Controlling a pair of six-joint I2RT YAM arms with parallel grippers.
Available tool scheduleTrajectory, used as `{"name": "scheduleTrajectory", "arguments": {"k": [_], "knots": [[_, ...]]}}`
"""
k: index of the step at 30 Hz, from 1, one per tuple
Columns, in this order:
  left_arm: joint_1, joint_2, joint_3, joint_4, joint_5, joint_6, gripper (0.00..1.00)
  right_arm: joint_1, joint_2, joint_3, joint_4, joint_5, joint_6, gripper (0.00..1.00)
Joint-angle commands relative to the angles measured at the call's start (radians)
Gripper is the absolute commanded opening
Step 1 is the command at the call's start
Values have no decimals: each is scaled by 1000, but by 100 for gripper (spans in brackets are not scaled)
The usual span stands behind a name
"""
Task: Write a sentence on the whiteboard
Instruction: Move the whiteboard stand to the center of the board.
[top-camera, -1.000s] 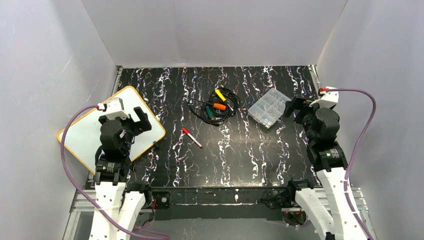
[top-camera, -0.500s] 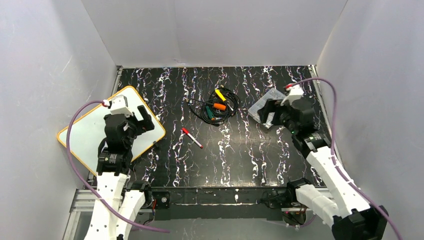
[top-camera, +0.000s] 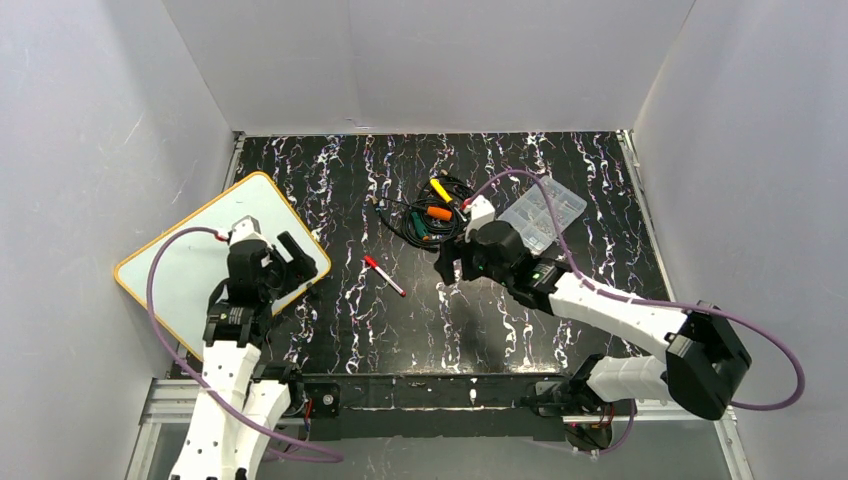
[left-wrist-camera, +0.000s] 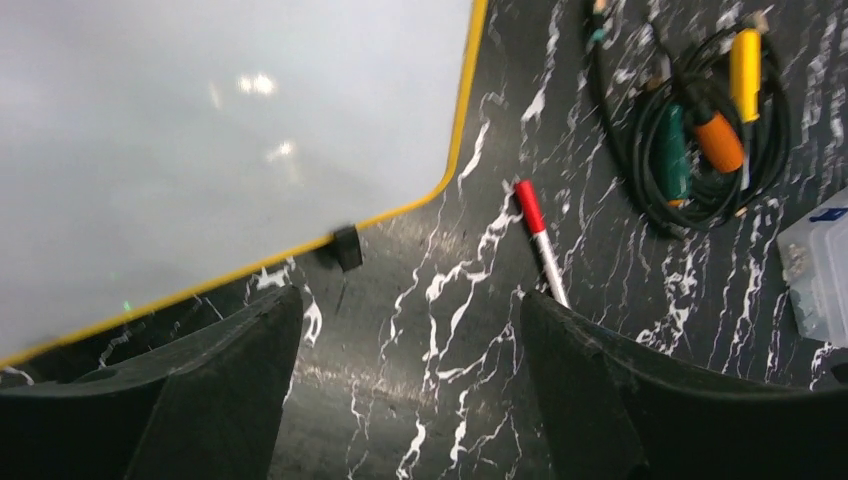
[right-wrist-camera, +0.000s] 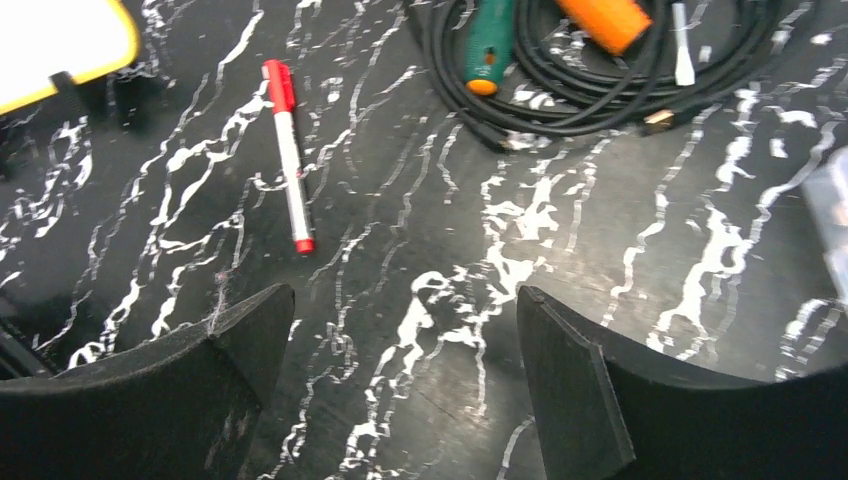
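Note:
The whiteboard (top-camera: 185, 262) lies at the left of the table, white with an orange-yellow rim. Its surface is blank; no red sentence shows on it. It also shows in the left wrist view (left-wrist-camera: 200, 150), and one corner shows in the right wrist view (right-wrist-camera: 60, 35). A red-capped marker (top-camera: 384, 275) lies on the table between the arms, seen also in the left wrist view (left-wrist-camera: 540, 245) and the right wrist view (right-wrist-camera: 288, 155). My left gripper (top-camera: 303, 262) is open and empty over the board's right corner (left-wrist-camera: 410, 320). My right gripper (top-camera: 447, 265) is open and empty, right of the marker (right-wrist-camera: 405, 310).
A coil of black cables with yellow-, orange- and green-handled screwdrivers (top-camera: 432, 212) lies at the middle back (right-wrist-camera: 590, 60). A clear plastic parts box (top-camera: 542, 213) sits right of it. A small black clip (left-wrist-camera: 346, 247) lies at the board's rim. White walls enclose the table.
My right arm has swung from the far right by the parts box to the table's middle, near the marker. My left gripper has shifted slightly nearer and right along the board.

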Motion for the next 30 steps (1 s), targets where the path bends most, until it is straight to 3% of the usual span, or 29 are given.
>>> {"name": "scheduleTrajectory", "arguments": {"k": [1,4,9,20,24,30], "knots": [[-24,52,-78,-40,25,-128,74,50,15,26,154,33,58,89],[-99,72,-120,-13,-57,-166,66,65,3,-5,183,35,76,89],[-252,162,-151,12,-246,-214,62,65,-43,-27,145,85,59,90],[-280,306,-205,122,-377,-234,46,65,-141,-72,119,176,25,95],[-281,340,-211,168,-398,-224,36,65,-137,-73,120,169,24,96],[-281,370,-221,239,-404,-220,36,65,-133,-80,136,159,28,97]]}}
